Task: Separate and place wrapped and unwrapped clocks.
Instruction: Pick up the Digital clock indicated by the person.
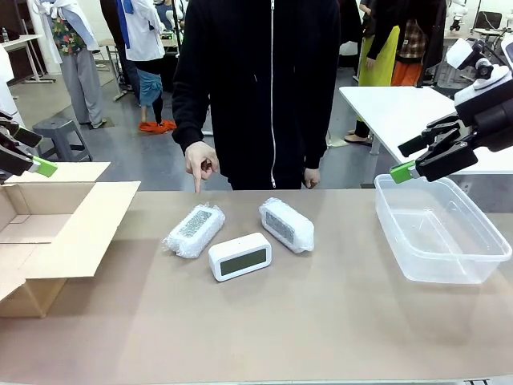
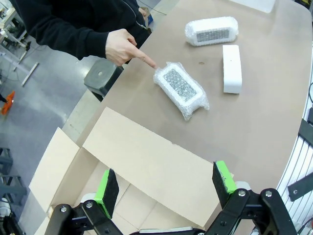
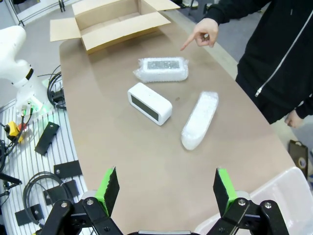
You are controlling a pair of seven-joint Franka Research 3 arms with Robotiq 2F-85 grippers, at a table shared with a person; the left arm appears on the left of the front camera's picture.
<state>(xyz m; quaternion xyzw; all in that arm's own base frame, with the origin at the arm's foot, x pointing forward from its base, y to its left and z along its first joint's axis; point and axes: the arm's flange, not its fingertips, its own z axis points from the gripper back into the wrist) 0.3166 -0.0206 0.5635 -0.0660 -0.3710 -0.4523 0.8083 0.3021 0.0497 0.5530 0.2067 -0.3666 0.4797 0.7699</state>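
3 clocks are lying mid-desk (image 1: pixel 321 321). The bare clock (image 1: pixel 240 257) is sitting nearest the robot, with the left wrapped clock (image 1: pixel 193 230) behind it to the left and the right wrapped clock (image 1: pixel 286 224) behind it to the right. The box (image 1: pixel 72 233) is resting at the desk's left end and the tub (image 1: pixel 449 269) at its right. The left hand (image 2: pixel 166 185) is hanging over the box, and the right hand (image 1: pixel 407 159) above the tub's left edge. The person (image 1: pixel 256 88) is standing behind the desk.

Bright even light, soft shadows, sharp
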